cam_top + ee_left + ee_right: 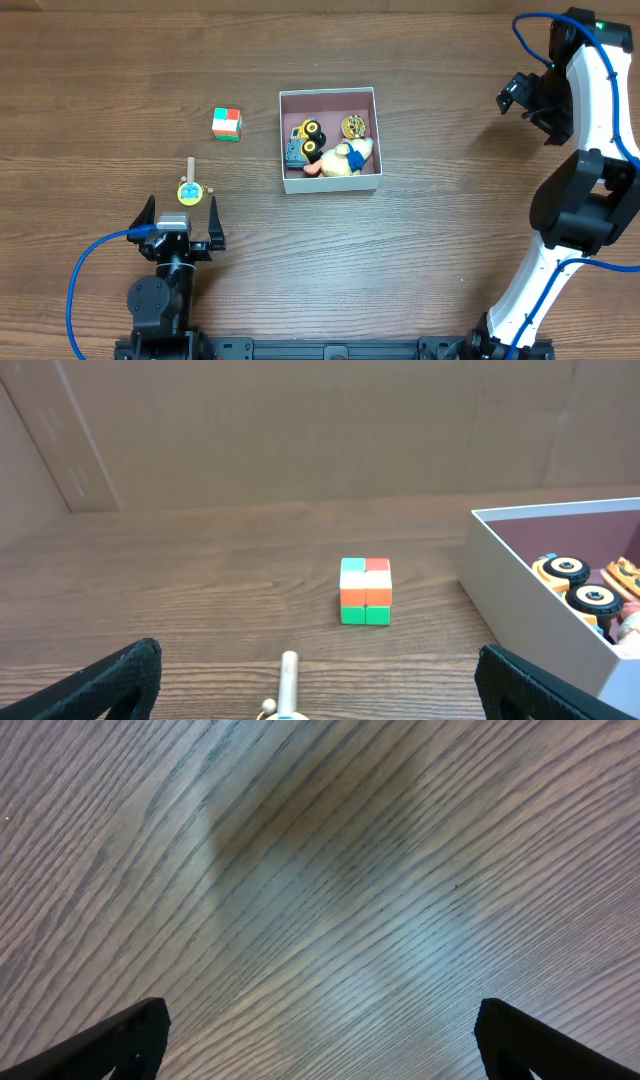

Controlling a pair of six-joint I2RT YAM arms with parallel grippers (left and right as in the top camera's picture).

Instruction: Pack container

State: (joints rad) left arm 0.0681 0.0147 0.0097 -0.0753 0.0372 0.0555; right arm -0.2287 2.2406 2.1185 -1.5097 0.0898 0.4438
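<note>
The container (330, 94), a square white-walled box with a maroon inside, sits mid-table and holds a yellow toy truck (305, 140), a small round gold piece (353, 126) and a plush duck (346, 160). Its wall shows in the left wrist view (520, 595). A multicoloured cube (227, 124) lies left of it, also in the left wrist view (365, 591). A wooden stick toy with a yellow disc (190, 186) lies just ahead of my left gripper (180, 212), which is open; its stick shows in the left wrist view (288, 682). My right gripper (520, 98) is open and empty, far right.
The right arm (585, 170) curves along the table's right edge. The right wrist view shows only bare wood (320, 880). A brown cardboard wall (300, 430) stands behind the table.
</note>
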